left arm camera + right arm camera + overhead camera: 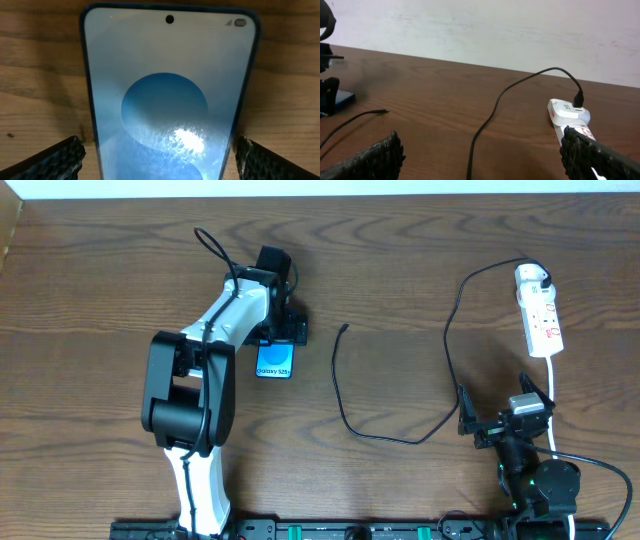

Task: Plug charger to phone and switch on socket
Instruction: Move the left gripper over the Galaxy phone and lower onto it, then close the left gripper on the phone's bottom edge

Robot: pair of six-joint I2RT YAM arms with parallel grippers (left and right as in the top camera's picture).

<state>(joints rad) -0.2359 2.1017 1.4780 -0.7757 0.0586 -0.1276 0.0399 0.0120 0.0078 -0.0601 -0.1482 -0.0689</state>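
The phone [275, 362] lies flat on the wooden table, its screen glowing blue. My left gripper [285, 330] hangs over its far end. In the left wrist view the phone [170, 100] fills the frame, and my left gripper [159, 147] stands open astride it, one finger beside each long edge. The charger's black cable [345, 415] loops across the middle, its connector tip [345, 328] lying loose to the right of the phone. Its white plug head [565, 109] sits on the far end of the socket [541, 315]. My right gripper [503, 405] is open and empty, short of the socket [581, 131].
The socket's thick white cord [553, 395] runs down past my right gripper to the table's front edge. The left arm [190, 390] stretches over the left half of the table. A pale wall [495, 30] stands behind the table's far edge.
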